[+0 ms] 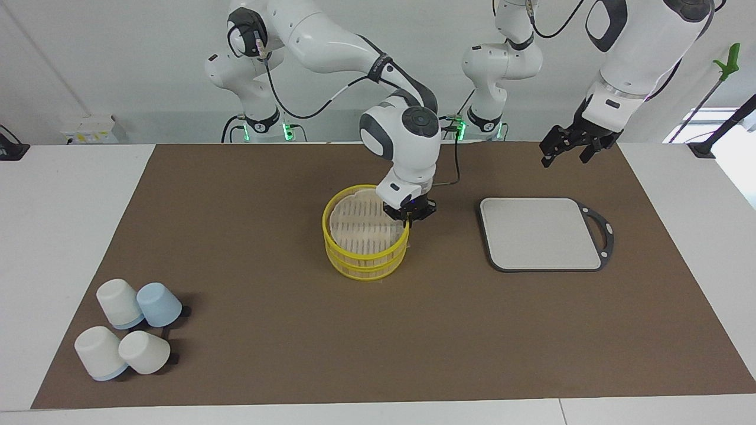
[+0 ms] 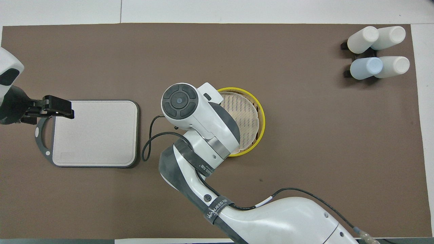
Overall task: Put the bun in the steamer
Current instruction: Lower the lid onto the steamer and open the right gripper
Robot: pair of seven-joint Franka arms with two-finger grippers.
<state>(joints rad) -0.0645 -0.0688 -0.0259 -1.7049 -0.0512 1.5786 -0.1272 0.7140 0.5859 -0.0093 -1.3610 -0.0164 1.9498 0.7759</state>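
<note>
- Under the right gripper [image 1: 409,217] sits the steamer [image 1: 366,268], and the fingers are pinched shut on the yellow rim of the lid [image 1: 360,227], at the edge toward the board [image 1: 540,233].

- Where's the bun?

- Out of sight. That lid covers the whole basket below the gripper, so if the bun is in there, and I'd judge it is, it's under the slats. From overhead the lid [image 2: 242,113] lines up well with the basket's ring.

- So the step in hand is seating the lid?

- That's my read. The rims look stacked, but I can't tell whether the lid is fully down on the side away from the fingers. To do it well, keep the lid level, lower straight, and let go only when both rims meet all round. Then open just enough to clear the rim and lift straight up, so a fingertip doesn't drag the lid sideways.

- And the risk?

- A one-sided pinch can tip a light lid, and a skewed lid could press on the bun.

- The other arm?

- The left gripper [image 1: 568,150] waits up in the air over the board's handle end, well apart from the steamer, fingers spread and empty. Cups [image 1: 127,336] lie well off at the right arm's end, out of play.
</note>
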